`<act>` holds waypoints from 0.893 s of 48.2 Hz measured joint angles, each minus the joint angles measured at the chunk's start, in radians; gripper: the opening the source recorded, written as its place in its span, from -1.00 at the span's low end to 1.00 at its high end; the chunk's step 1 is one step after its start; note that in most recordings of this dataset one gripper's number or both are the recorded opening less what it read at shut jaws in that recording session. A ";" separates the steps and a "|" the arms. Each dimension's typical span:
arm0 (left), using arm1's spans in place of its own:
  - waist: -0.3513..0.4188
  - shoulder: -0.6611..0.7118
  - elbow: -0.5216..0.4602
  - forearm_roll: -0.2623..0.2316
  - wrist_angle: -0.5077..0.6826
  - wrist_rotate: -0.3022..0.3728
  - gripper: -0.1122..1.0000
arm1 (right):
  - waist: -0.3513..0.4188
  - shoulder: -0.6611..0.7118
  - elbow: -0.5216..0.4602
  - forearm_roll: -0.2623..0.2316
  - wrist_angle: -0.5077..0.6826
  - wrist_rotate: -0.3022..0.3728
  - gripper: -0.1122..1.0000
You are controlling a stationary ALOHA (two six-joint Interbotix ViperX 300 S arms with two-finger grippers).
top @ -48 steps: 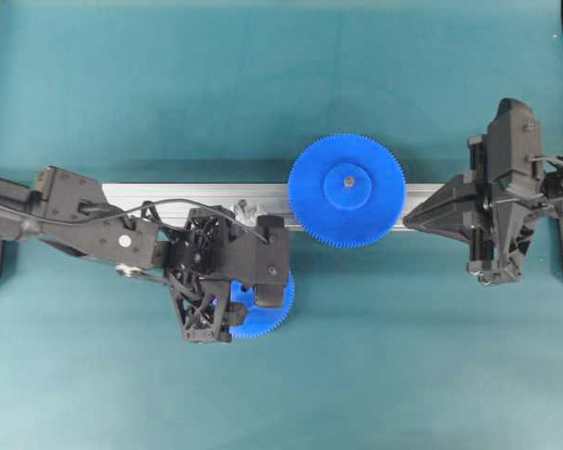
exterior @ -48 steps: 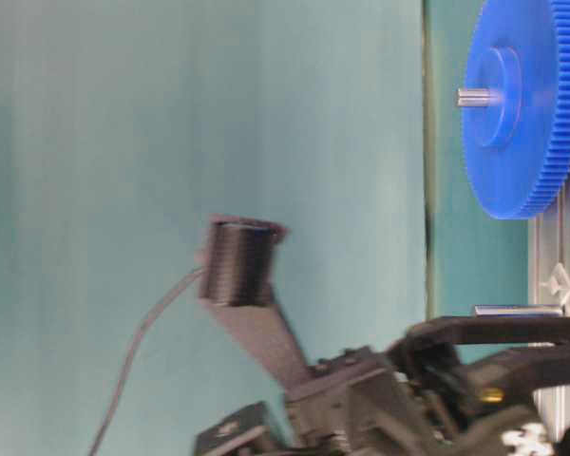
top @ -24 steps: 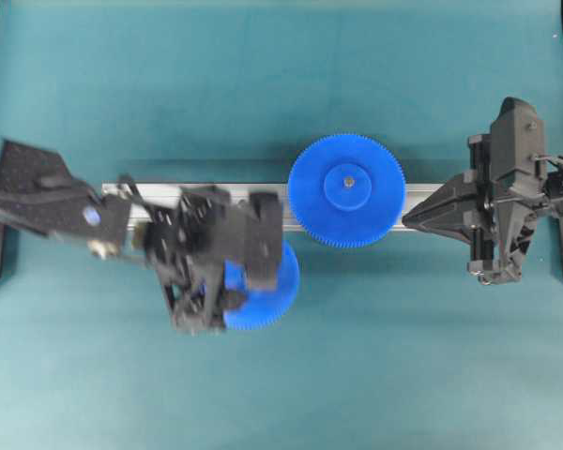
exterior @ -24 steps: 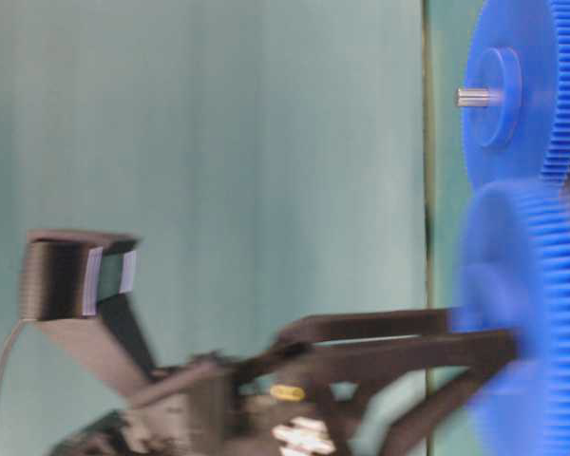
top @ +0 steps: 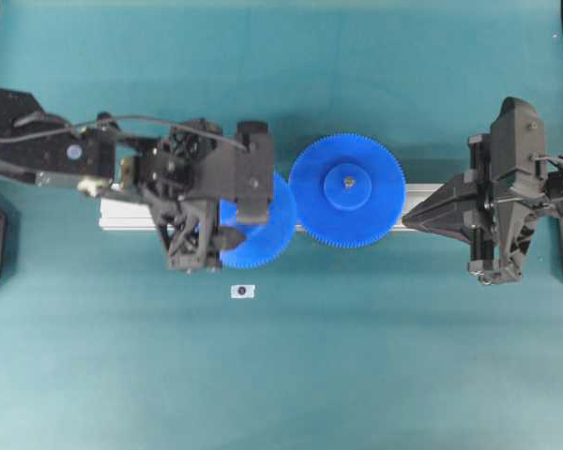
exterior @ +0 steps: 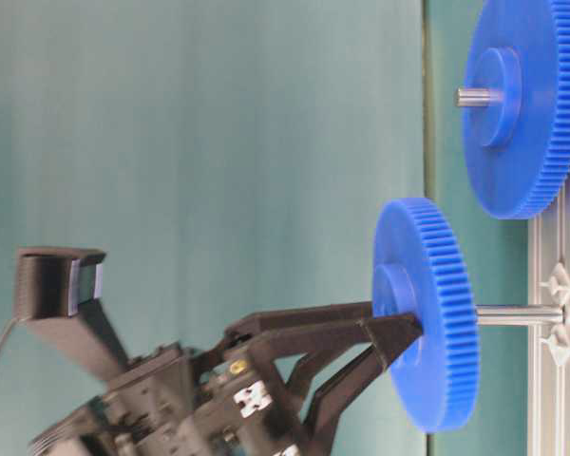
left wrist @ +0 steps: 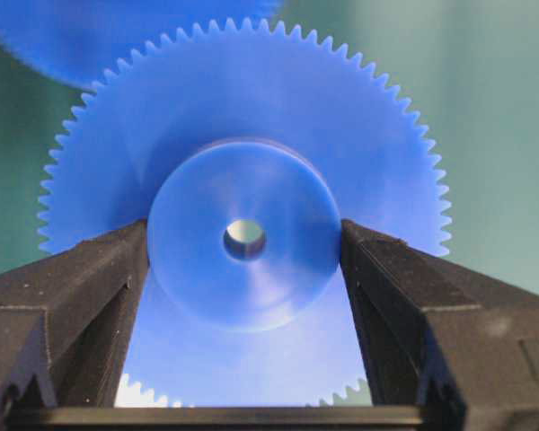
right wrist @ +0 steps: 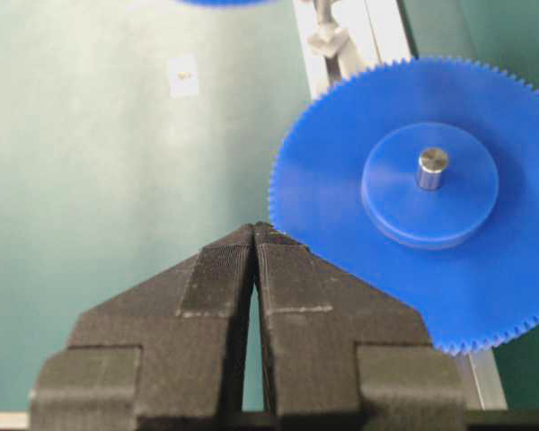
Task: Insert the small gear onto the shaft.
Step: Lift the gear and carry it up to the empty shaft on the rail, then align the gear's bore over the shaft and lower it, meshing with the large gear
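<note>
My left gripper (top: 241, 228) is shut on the raised hub of the small gear (top: 274, 239) and holds it over the rail, just left of the wider gear. In the left wrist view the fingers (left wrist: 90, 287) press both sides of the hub of the small gear (left wrist: 278, 269). From table level the small gear (exterior: 427, 342) hangs level with the shaft (exterior: 519, 313), its far face at the pin's tip. Whether the tip is inside the hole I cannot tell. My right gripper (top: 408, 220) is shut on nothing, its tip (right wrist: 254, 229) beside the wider gear's rim.
The wider blue gear (top: 347, 192) sits on its own pin (right wrist: 431, 168) on the aluminium rail (top: 131, 214). A small white tag with a dark dot (top: 242, 292) lies on the teal mat in front of the rail. Black frame posts stand at the side edges.
The left arm lifted the small gear off the mat in front of the rail and carried it back over the rail to the shaft, which uncovered the white tag. The right arm stayed still.
</note>
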 measured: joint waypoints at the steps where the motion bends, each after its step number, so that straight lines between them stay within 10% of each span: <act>1: 0.003 0.005 0.002 0.000 -0.003 0.000 0.50 | -0.002 0.000 0.000 0.000 0.000 0.000 -0.66; 43: 0.018 0.063 0.017 0.000 0.055 0.046 0.50 | 0.000 -0.038 0.000 0.000 0.002 0.000 -0.66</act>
